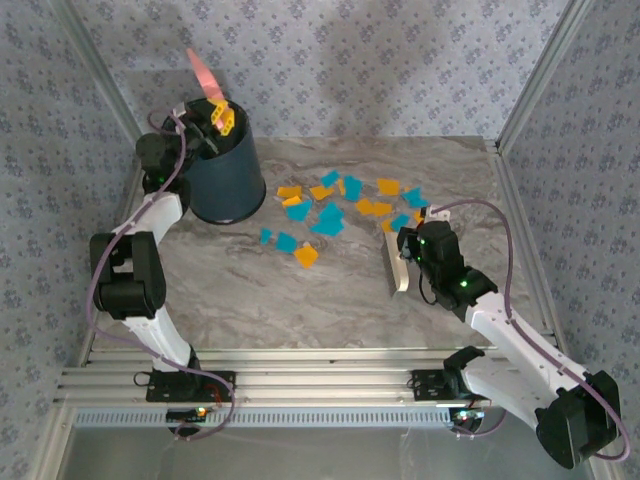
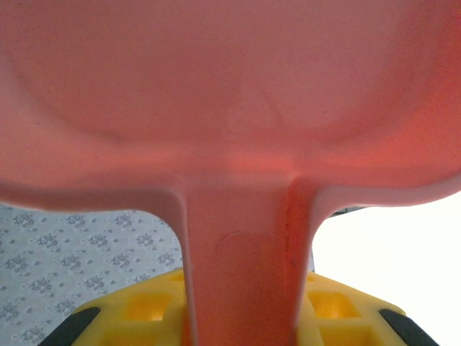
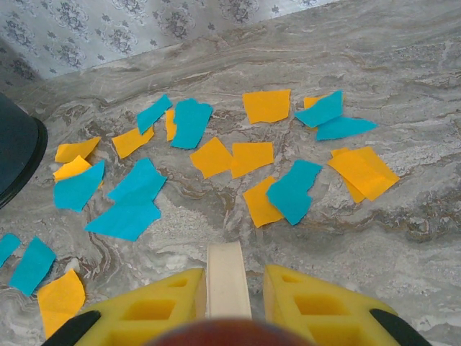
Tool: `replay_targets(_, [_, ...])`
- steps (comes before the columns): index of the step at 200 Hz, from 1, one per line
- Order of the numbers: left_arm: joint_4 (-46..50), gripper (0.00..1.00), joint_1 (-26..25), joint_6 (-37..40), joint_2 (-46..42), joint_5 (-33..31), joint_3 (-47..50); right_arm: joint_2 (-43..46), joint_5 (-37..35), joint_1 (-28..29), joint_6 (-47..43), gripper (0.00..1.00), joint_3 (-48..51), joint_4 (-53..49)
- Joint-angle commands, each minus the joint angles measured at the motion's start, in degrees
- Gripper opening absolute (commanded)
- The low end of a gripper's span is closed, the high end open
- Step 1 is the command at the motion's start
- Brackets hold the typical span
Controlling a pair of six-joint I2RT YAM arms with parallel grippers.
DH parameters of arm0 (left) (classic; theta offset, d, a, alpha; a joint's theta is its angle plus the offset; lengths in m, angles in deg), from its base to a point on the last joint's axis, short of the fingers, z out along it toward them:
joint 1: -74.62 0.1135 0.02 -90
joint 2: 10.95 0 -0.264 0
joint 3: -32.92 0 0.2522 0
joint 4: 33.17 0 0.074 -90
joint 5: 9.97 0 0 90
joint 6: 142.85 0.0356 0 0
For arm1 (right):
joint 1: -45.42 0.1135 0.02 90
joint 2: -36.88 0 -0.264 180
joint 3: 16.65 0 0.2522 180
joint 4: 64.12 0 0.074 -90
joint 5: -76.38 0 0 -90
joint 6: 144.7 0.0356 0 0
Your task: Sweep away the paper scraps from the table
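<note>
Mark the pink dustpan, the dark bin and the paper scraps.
pink dustpan [image 2: 230, 101], left wrist view, broad pan body.
dark bin [image 1: 228, 185], top external view, outer side wall.
paper scraps [image 3: 252, 156], right wrist view, orange scrap mid-cluster.

Floral wallpaper [image 1: 350, 60] (grey-blue) all round.

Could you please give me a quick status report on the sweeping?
Left gripper shut on pink dustpan, at dark bin. Right gripper shut on cream handle, beside paper scraps. Scraps scattered on table, nothing blocking them.
</note>
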Motion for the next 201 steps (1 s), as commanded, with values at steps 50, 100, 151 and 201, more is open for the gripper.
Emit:
replay_targets(50, [-7.7, 0.00, -1.6, -8.9, 1.2, -5.2, 0.4, 0.9, 0.0, -0.1, 0.4, 0.00, -1.9, 0.1])
replay_targets(100, [0.0, 0.00, -1.4, -0.7, -1.5, 0.1, -0.3, 1.3, 0.2, -0.2, 0.2, 0.00, -1.7, 0.1])
replay_targets(151, [27.9, 0.00, -1.4, 24.3, -8.8, 6.0, -2.2, 2.1, 0.9, 0.0, -0.5, 0.00, -1.5, 0.4])
replay_targets(201, [67.0, 0.00, -1.8, 57.0, -14.2, 6.1, -11.7, 2.6, 1.6, -0.1, -0.3, 0.00, -0.6, 1.8])
